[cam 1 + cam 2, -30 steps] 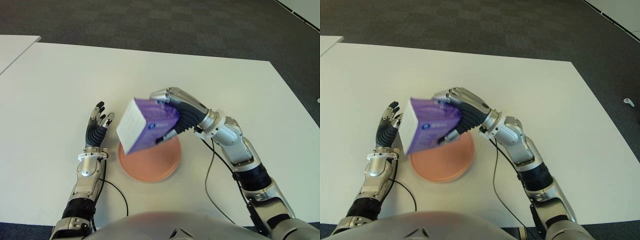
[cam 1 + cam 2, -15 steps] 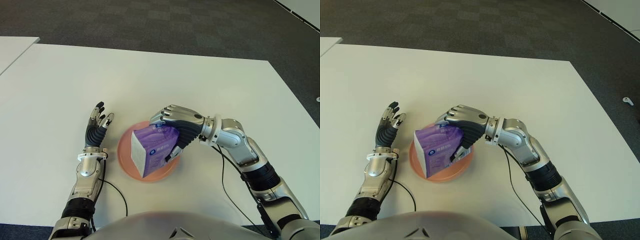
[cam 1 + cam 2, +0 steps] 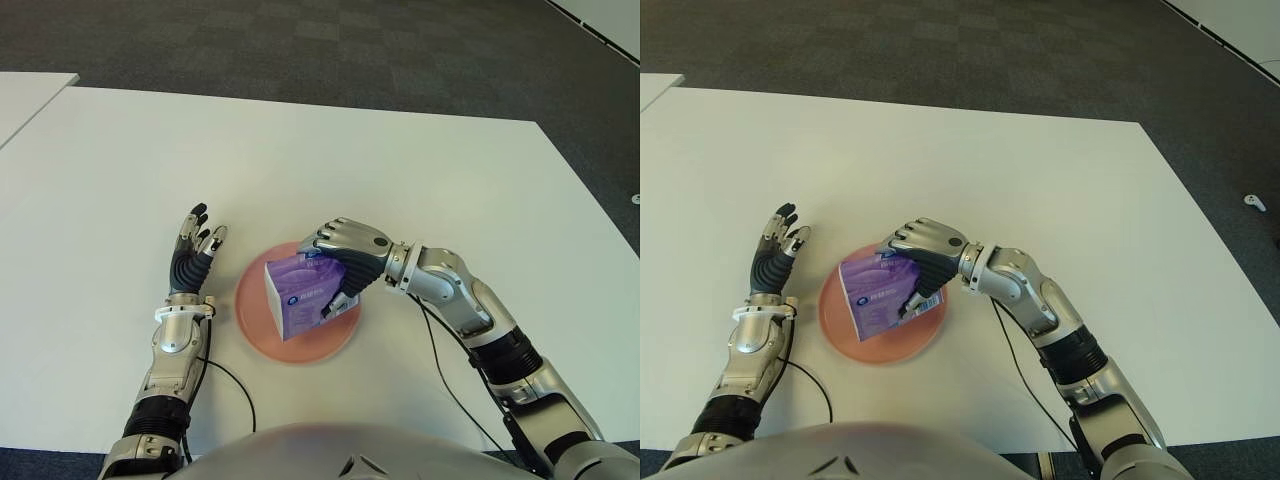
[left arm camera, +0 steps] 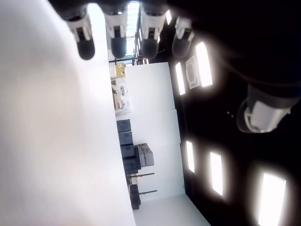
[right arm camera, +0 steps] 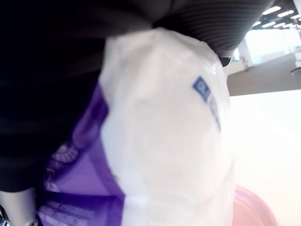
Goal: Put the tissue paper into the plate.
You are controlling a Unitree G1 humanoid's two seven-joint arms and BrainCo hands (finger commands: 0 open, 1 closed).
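A purple and white tissue pack [image 3: 300, 294] sits in the round pink plate [image 3: 256, 312] near the table's front. My right hand [image 3: 343, 262] is shut on the tissue pack, fingers wrapped over its top and right side. The right wrist view shows the tissue pack [image 5: 160, 127] pressed close against the palm, with the plate's rim [image 5: 256, 212] below it. My left hand [image 3: 194, 244] is left of the plate, fingers spread and holding nothing.
The white table [image 3: 420, 180] spreads wide behind and to both sides of the plate. A thin black cable [image 3: 432, 352] runs across the table beside my right forearm. Dark carpet [image 3: 300, 40] lies beyond the far edge.
My right hand has brought the tissue pack down from above the plate into it. The pack now sits low in the plate. My left hand has not moved.
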